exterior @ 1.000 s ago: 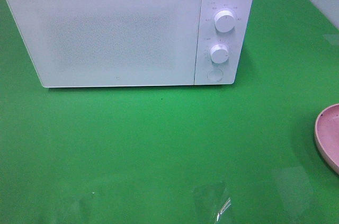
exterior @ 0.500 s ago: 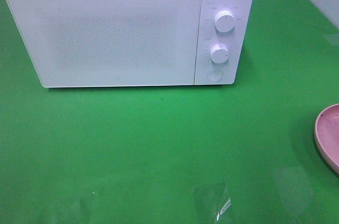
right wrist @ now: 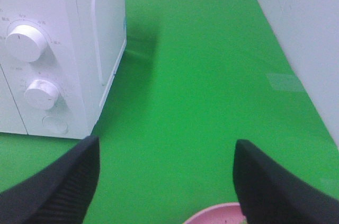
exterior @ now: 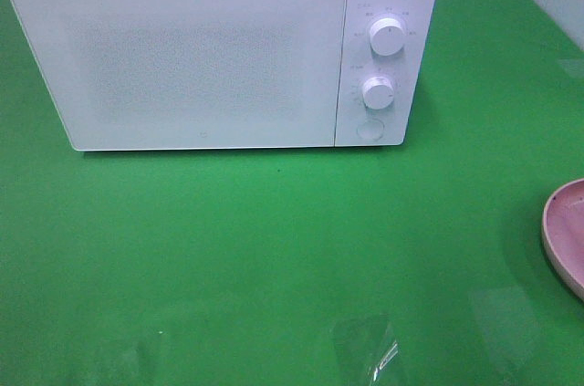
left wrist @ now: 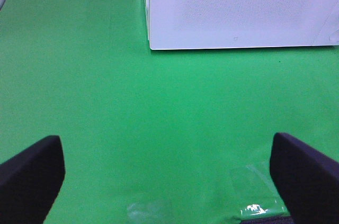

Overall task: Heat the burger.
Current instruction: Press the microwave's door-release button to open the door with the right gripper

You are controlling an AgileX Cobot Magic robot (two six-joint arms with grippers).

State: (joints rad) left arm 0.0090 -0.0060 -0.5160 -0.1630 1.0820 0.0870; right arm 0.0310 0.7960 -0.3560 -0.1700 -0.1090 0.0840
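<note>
While both claws hang released and empty over the green counter (exterior: 274, 258), I see the left claw (left wrist: 168, 181) facing the closed white microwave (exterior: 182, 57) at the far edge and the right claw (right wrist: 165, 187) near the pink plate (exterior: 568, 235) at the right edge. I cannot tell where the burger is; no view shows it.

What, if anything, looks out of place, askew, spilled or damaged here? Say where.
Nothing is spilled or damaged. The microwave stands level, door shut. The pink plate lies at the right, mostly out of frame. Only oddity: a crinkled, shiny clear patch on the green cover near the front edge, perhaps tape.
</note>
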